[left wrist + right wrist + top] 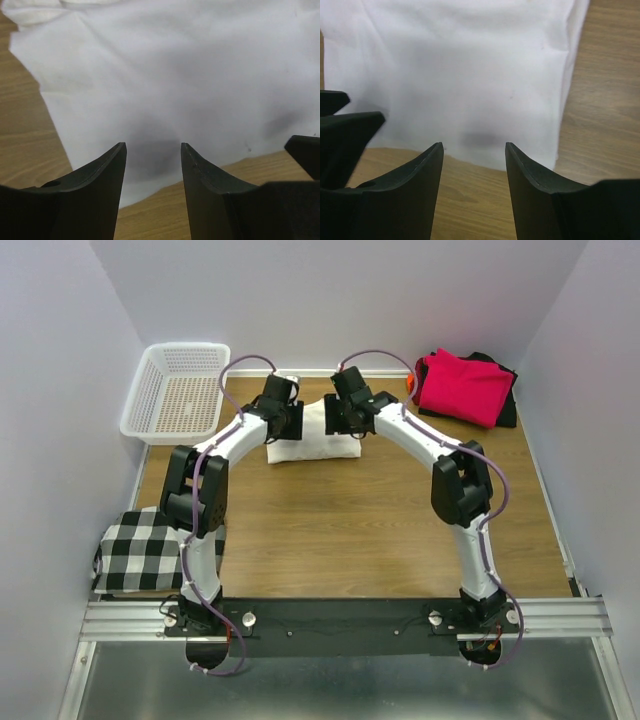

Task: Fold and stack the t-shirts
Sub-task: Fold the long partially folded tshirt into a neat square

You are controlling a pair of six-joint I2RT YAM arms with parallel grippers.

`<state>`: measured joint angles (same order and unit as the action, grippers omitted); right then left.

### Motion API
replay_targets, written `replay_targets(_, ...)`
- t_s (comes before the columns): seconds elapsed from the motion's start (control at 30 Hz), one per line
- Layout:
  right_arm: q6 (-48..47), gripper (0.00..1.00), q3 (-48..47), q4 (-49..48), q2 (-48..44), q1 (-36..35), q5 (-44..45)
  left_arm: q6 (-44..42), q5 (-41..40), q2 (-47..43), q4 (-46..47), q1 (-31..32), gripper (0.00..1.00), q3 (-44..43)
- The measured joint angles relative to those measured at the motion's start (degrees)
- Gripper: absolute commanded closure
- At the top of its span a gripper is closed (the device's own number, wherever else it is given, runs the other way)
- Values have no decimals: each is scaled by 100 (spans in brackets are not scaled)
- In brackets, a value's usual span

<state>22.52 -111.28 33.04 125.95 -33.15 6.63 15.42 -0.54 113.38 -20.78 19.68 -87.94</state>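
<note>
A folded cream t-shirt [312, 443] lies flat on the wood table at the back centre. My left gripper [284, 422] hovers over its left part and my right gripper [346, 420] over its right part. In the left wrist view the left gripper [152, 145] is open, with the cream t-shirt [175, 75] and its near edge showing between the fingers. The right gripper [474, 144] is open too, its tips just above the near edge of the cream t-shirt [465, 65]. A magenta-red t-shirt [462, 386] sits folded on a black one [508, 406] at the back right, with a bit of orange [411, 384] beside them.
A white mesh basket [178, 390] stands at the back left. A black-and-white checked cloth [143, 551] lies at the near left by the left arm's base. Bare wood table [340, 530] spreads between the arms. Walls close in on three sides.
</note>
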Motion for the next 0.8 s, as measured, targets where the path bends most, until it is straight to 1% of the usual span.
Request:
replay_targets(0.23, -9, 41, -79, 7, 398, -125, -205, 105, 42, 98, 48, 203, 44, 153)
replay_targets(0.33, -28, 43, -188, -2, 730, -125, -205, 184, -42, 337, 136, 203, 44, 59)
replay_targets(0.47, -39, 45, -140, -70, 894, -118, -199, 219, -120, 584, 149, 203, 45, 46)
replay_targets(0.6, -26, 49, 422, -472, 634, -118, -131, 269, -243, 546, 365, 223, 45, 326)
replay_targets(0.8, 144, 51, 1661, -1228, -13, -151, -120, 376, -284, 190, 695, 308, 45, 979)
